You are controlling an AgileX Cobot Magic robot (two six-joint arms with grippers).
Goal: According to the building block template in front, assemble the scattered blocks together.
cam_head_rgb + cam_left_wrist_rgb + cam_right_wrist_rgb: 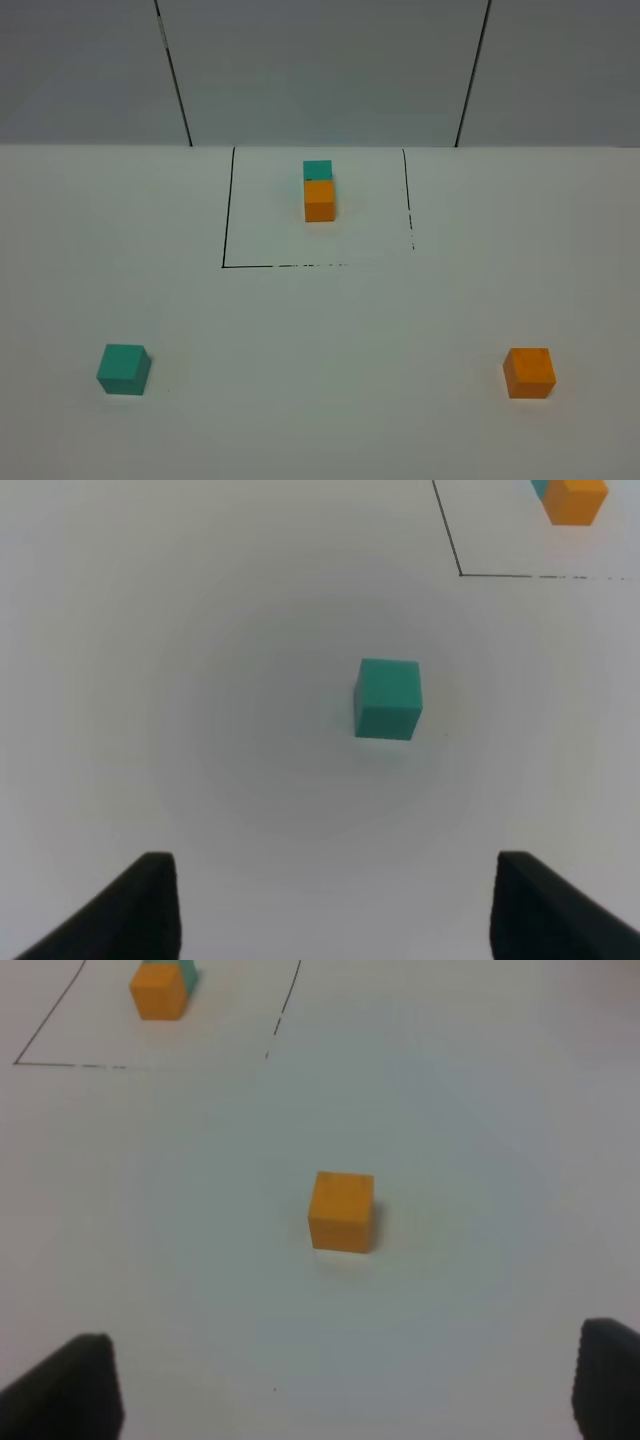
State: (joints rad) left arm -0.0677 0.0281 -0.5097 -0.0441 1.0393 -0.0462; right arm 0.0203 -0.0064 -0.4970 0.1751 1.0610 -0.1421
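Observation:
The template, a teal cube (317,169) joined to an orange cube (320,201), stands inside a thin black-lined rectangle (226,225) at the back middle of the table. A loose teal cube (124,369) lies front left, and it also shows in the left wrist view (387,698). A loose orange cube (529,372) lies front right, and it also shows in the right wrist view (342,1211). My left gripper (335,910) is open and empty, set back from the teal cube. My right gripper (345,1390) is open and empty, set back from the orange cube. Neither arm shows in the high view.
The white table (330,340) ends at a grey back wall (320,70) with two dark vertical seams. The template's orange cube also shows at the edge of the left wrist view (574,500) and of the right wrist view (159,993).

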